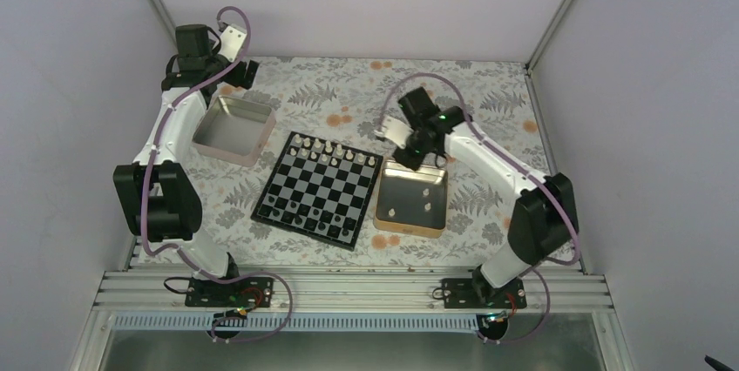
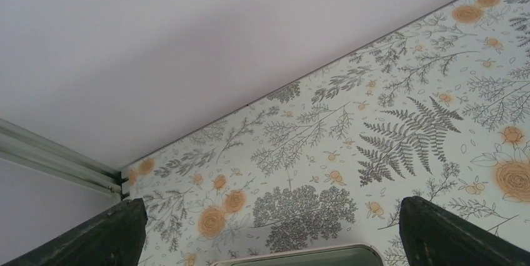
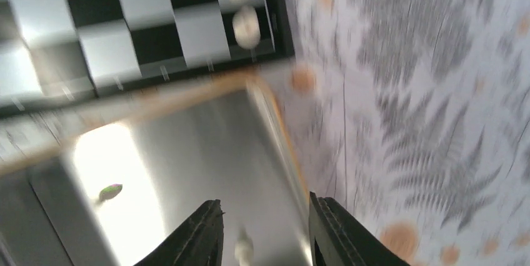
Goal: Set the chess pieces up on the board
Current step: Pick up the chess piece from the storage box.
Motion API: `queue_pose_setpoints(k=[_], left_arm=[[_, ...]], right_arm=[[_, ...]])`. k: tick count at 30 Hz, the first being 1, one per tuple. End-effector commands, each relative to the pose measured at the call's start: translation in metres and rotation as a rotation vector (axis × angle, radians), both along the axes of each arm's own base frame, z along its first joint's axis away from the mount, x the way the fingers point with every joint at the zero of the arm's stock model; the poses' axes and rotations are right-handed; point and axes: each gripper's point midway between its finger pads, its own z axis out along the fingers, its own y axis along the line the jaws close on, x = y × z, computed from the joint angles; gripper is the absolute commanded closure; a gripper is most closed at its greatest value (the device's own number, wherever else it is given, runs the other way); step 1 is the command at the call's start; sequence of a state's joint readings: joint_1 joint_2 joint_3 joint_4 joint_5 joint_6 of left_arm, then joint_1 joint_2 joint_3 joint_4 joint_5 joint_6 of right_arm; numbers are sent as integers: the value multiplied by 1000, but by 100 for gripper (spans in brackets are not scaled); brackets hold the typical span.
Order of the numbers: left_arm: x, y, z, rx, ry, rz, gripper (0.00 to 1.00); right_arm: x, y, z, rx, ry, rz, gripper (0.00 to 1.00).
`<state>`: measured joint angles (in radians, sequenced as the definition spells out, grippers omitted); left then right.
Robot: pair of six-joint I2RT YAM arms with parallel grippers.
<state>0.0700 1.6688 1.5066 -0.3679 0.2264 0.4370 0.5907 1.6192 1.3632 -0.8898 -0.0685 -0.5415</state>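
Observation:
The board (image 1: 318, 190) lies mid-table, with white chess pieces (image 1: 335, 154) along its far rows and dark chessmen along its near rows. A few more white pieces (image 1: 426, 198) lie in the gold tin (image 1: 410, 229) to its right. My right gripper (image 1: 410, 158) hovers over the tin's far end. In the blurred right wrist view the right gripper (image 3: 265, 219) has its jaws apart, with one white piece (image 3: 244, 247) on the tin floor below the gap, untouched. The board's corner (image 3: 125, 35) carries two white pieces (image 3: 245, 27). My left gripper (image 2: 275, 241) is wide open and empty.
A pinkish silver tin (image 1: 233, 130) sits left of the board, and its rim (image 2: 300, 255) shows under the left gripper (image 1: 244, 71), which is at the far left by the back wall. The flowered cloth (image 1: 488, 101) covers the table. Walls enclose three sides.

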Motion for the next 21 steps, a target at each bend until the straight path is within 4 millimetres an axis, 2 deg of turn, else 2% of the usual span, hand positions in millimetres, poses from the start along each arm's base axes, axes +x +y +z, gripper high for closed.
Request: queue_pose_setpoints(k=[1, 4, 12, 21], left_arm=[[-1, 3, 9, 12, -29, 3, 0], [2, 3, 5, 10, -20, 1, 0], [3, 2, 1, 4, -6, -1, 0], [7, 3, -8, 12, 12, 4, 0]], right_arm=[[-26, -51, -33, -93, 68, -64, 61], [-46, -52, -42, -66, 116, -43, 60], [-95, -24, -75, -91, 277, 71, 54], [-114, -12, -95, -117, 332, 135, 48]])
